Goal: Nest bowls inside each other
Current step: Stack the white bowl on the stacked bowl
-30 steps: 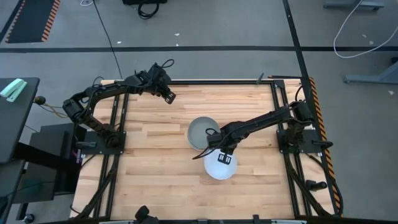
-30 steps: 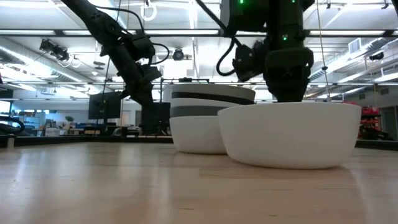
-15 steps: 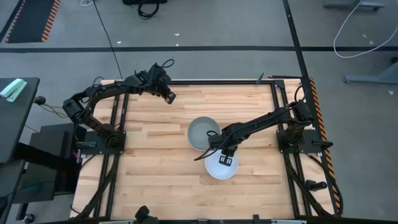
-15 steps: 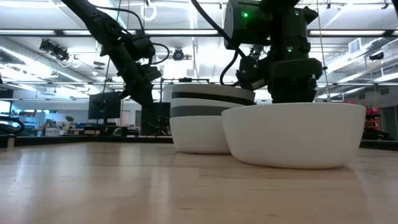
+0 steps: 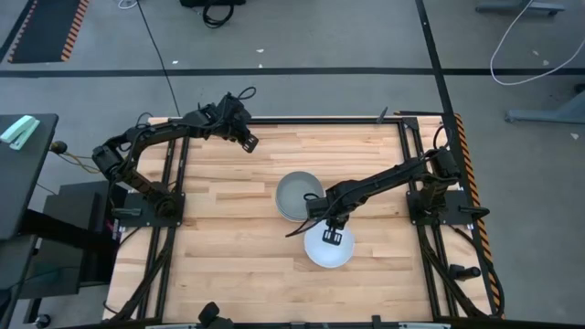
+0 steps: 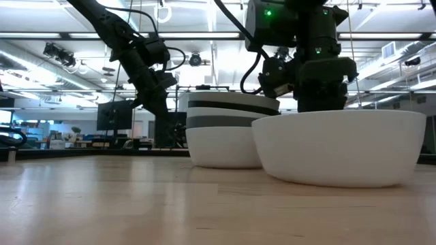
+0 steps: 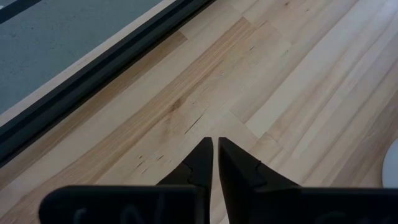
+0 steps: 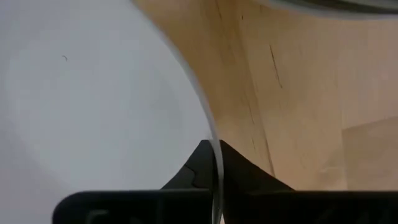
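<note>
Butcher-block table [image 5: 228, 228] under me. My right gripper [image 5: 331, 236] is pinched shut on the rim of the white bowl [image 5: 329, 249], which sits just beside the stack [image 5: 294, 194]. I judge the bowl rigid, smooth and slippery, so the thin rim is the hold. Left gripper [image 5: 250, 141] waits closed and empty at the far edge.
</note>
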Available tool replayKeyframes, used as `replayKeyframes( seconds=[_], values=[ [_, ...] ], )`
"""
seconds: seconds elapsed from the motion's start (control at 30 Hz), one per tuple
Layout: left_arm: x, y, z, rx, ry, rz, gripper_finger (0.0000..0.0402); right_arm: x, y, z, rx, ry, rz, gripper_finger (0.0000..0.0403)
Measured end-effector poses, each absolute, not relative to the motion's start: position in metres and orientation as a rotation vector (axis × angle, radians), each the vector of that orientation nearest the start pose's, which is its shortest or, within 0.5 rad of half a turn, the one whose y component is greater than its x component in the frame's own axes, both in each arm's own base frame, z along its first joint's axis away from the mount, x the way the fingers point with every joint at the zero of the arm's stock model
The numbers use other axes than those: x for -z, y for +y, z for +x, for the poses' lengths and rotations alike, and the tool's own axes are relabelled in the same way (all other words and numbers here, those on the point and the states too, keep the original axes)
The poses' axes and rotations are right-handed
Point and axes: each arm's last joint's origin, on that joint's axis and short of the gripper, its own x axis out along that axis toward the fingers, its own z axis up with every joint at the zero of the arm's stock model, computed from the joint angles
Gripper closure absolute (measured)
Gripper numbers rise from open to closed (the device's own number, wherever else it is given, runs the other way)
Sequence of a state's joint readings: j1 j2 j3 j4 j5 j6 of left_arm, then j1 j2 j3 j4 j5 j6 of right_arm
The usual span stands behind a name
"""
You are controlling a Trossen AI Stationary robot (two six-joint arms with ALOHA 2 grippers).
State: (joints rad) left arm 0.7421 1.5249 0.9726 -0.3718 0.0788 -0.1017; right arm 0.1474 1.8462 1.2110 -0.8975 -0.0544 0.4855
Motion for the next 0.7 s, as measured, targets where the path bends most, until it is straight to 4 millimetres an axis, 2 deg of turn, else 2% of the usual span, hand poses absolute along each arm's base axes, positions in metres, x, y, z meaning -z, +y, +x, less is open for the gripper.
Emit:
replayKeyframes(
  seconds=[0.2, 0.33, 0.53, 0.7],
  values=[
    [-0.213, 0.205, 0.227, -0.66, 0.833, -0.467, 0.0373, -0.166, 0.053, 0.321, 0.19, 1.555, 0.293, 0.0396],
    [-0.213, 0.205, 0.227, -0.657, 0.835, -0.46, 0.038, -0.179, 0.061, 0.314, 0.176, 1.543, 0.263, 0.0397],
    [-0.213, 0.206, 0.227, -0.671, 0.838, -0.452, 0.0376, -0.218, 0.069, 0.298, 0.199, 1.401, 0.249, 0.0399],
    [-0.213, 0.207, 0.226, -0.714, 0.845, -0.431, 0.037, -0.25, 0.062, 0.286, 0.226, 1.251, 0.244, 0.04]
  ],
)
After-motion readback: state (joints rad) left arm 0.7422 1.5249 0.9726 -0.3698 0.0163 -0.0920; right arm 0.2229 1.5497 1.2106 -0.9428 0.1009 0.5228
